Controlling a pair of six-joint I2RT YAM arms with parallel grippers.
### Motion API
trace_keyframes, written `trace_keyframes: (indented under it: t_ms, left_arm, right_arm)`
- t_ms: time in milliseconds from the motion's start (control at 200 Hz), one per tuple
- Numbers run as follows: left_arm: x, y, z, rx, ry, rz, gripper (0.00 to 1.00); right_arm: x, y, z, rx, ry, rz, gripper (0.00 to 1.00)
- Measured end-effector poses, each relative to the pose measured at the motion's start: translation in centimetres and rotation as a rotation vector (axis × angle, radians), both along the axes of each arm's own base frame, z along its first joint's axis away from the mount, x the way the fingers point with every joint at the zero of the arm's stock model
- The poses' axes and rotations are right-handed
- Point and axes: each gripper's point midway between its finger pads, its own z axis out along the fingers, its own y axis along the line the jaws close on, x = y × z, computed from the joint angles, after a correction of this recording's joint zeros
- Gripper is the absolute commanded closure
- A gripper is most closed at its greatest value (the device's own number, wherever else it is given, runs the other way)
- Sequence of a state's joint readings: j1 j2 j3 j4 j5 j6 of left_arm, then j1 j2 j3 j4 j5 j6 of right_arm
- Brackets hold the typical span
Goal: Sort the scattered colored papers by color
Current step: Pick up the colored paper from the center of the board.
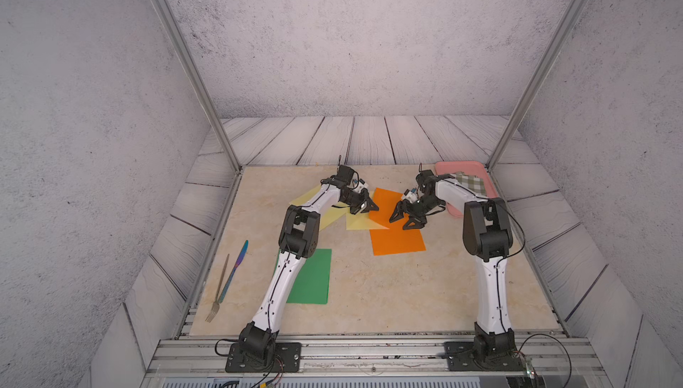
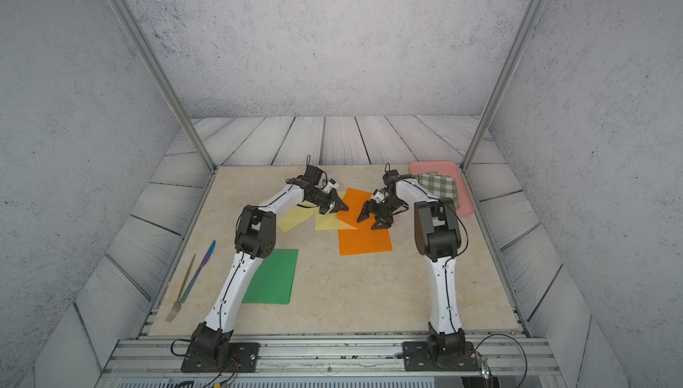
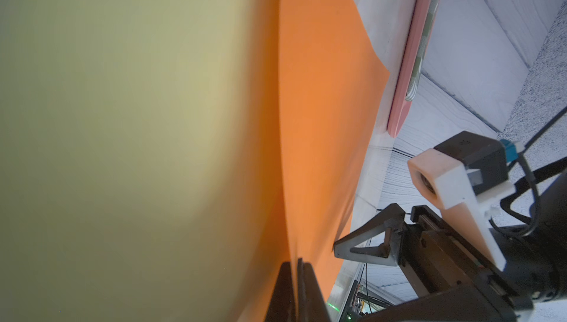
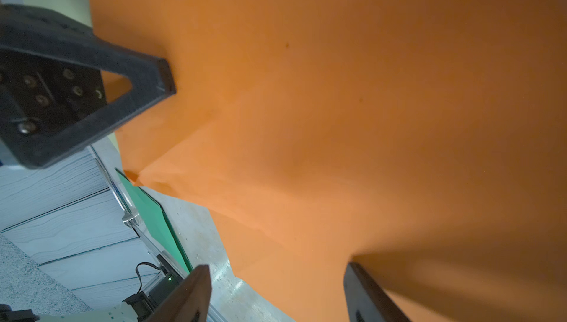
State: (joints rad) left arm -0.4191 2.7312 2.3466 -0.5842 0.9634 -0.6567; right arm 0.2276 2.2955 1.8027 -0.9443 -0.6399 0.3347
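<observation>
Left end effector [image 1: 371, 207] clamped on an orange paper [image 1: 387, 199] edge. Right end effector [image 1: 403, 221], jaws apart, hovers just beside it

The orange paper [image 3: 322, 121], the pale yellow paper [image 1: 360, 223] and the green paper [image 1: 314, 279] look thin, smooth and matt. The table [image 1: 388, 293] has a smooth, stone-like top with a faint sheen. The pink tray [image 1: 462, 165] looks like matt plastic, and the checked cloth [image 1: 471, 183] is woven. The fork [image 1: 220, 286] is dull metal, and the knife [image 1: 234, 269] is glossy, rainbow-tinted metal. The right end effector [image 1: 397, 224] is black, matt, slightly grainy plastic.
</observation>
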Motion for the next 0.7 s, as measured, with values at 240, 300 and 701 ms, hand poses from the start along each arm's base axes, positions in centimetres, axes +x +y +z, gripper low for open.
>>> trace_keyframes:
  t_ms: [240, 300, 701]
  left_arm:
    - [0.1, 0.1, 0.0, 0.023, -0.032, -0.004, 1.00]
    - [0.3, 0.1, 0.6, 0.024, -0.047, -0.002, 1.00]
    - [1.1, 0.0, 13.5, -0.058, -0.287, 0.009, 1.00]
  right_arm:
    - [0.6, -0.5, 0.5, -0.088, -0.068, 0.006, 0.19]
    - [1.0, -1.0, 1.0, -0.109, -0.089, -0.004, 0.19]
    - [4.1, -1.3, 14.7, -0.052, -0.420, -0.102, 0.15]
